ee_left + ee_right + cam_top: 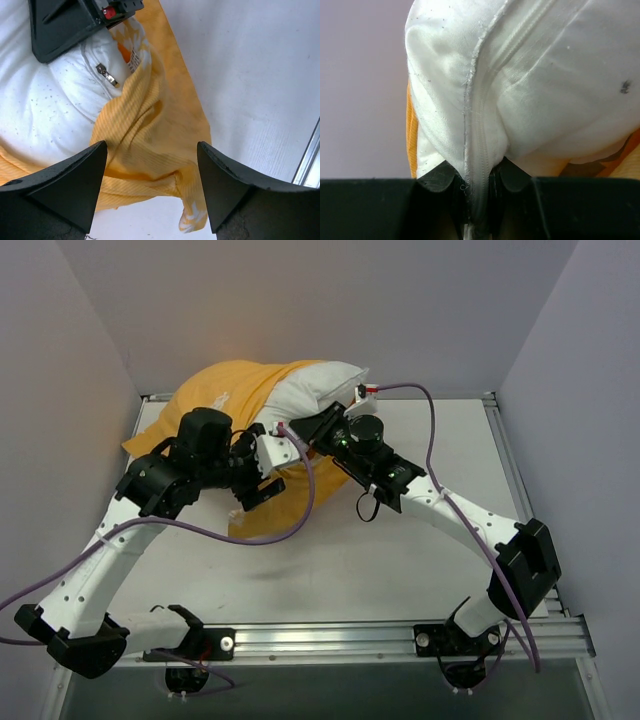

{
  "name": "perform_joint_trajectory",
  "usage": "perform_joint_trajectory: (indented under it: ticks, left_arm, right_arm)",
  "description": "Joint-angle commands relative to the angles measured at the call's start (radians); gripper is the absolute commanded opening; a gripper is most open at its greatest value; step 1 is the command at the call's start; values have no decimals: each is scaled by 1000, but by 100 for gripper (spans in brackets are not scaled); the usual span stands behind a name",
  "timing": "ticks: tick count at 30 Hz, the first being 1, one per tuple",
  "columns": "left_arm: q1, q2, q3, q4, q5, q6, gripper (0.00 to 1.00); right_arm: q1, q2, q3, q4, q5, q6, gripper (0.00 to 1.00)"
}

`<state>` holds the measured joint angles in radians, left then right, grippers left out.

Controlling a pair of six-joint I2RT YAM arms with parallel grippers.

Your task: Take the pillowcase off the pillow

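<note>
The white pillow (322,386) sticks half out of the orange pillowcase (222,390) at the back left of the table. My right gripper (318,428) is shut on the pillow's seamed edge; in the right wrist view the seam (479,150) is pinched between the closed fingers (440,180), with the pillow (530,75) bulging above and a strip of the pillowcase (412,130) at the left. My left gripper (150,185) is open, hovering over the loose orange pillowcase edge (145,125), touching nothing. The pillow (45,110) and its zipper pull (107,74) show at that view's upper left.
The white table (450,440) is walled in by grey panels at the back and both sides. A metal rail (330,638) runs along the near edge. Purple cables (300,510) hang off both arms. The right gripper's black body (65,25) shows in the left wrist view.
</note>
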<state>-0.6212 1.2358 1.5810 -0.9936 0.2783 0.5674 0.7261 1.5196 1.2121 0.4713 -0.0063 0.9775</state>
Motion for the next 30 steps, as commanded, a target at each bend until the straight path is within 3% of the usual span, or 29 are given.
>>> perform_joint_trajectory:
  ticks: [1,4,5,6,11,12,14,20,26,30]
  left_arm:
    - [-34,14,8,-71,-37,81,81]
    - [-69,25,-42,-19,-148,88,78]
    - [-69,27,-50,-11,-169,86,64]
    - [-68,28,-55,-1,-195,83,56]
    - [-68,8,-94,16,-269,81,28]
    - [-68,4,-111,18,-269,83,15]
    - [-68,-15,-200,21,-269,98,2]
    - [7,-52,-317,99,-243,97,2]
    - [194,-26,-306,176,-123,60,2]
    - [250,5,-348,228,-94,71,2]
  right_arm:
    - [-4,-9,73,171,35,39,0]
    - [-4,-13,84,173,38,41,0]
    - [-4,-15,89,170,35,41,0]
    - [-4,-16,90,167,37,43,0]
    - [-24,-19,136,161,31,52,0]
    - [-28,-18,147,161,23,56,0]
    - [-39,-13,173,168,16,75,0]
    - [-48,-44,182,141,-53,73,0]
    - [-50,-205,-31,24,-130,38,0]
    - [-60,-334,-250,-83,-156,10,0]
